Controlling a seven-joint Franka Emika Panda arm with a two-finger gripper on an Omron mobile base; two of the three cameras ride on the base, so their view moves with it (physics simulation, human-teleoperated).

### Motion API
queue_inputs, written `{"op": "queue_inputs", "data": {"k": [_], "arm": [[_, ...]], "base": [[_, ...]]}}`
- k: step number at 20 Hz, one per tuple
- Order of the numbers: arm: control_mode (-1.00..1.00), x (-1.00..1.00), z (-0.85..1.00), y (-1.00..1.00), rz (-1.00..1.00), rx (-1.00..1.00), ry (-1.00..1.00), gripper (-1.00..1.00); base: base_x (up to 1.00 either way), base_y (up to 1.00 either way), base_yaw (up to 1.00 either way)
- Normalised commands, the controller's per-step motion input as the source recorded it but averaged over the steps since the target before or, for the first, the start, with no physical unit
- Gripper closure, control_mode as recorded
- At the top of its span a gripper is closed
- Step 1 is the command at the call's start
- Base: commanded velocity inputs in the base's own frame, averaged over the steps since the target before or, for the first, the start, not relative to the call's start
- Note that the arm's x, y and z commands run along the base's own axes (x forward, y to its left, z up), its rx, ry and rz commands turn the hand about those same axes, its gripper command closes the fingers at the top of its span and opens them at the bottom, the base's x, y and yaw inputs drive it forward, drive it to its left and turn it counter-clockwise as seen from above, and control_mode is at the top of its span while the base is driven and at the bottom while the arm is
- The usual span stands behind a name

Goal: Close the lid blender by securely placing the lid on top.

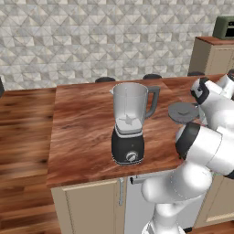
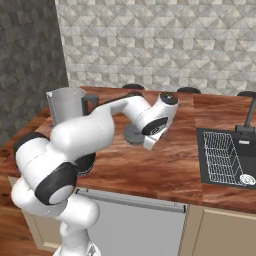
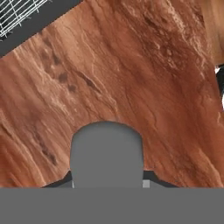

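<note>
lid [image 1: 183,112] — flat dark-grey disc

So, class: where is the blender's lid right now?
In the left base view the lid is held in the gripper above the wooden counter, to the right of the blender, beside the robot's arm.

We see the tall clear plastic blender [image 1: 129,124] upright on the wooden counter [image 1: 82,132] near its front edge, the flat round grey lid [image 1: 182,112] held in the gripper above the counter to its right, the black sink with wire basket [image 2: 226,157] further right.
</note>
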Motion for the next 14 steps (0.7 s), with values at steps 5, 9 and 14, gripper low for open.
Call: {"op": "queue_inputs", "data": {"k": [5,9,14], "arm": [[-1.0,-0.14,0.78,0.22,-0.12,0.0,-0.24,1.0],[-1.0,-0.13,0.81,0.21,-0.06,0.01,-0.21,1.0],[-1.0,-0.01,0.87,0.23,0.0,0.0,-0.16,1.0]], "base": [[0.0,0.0,0.0],[0.0,0.0,0.0],[0.0,0.0,0.0]]}}
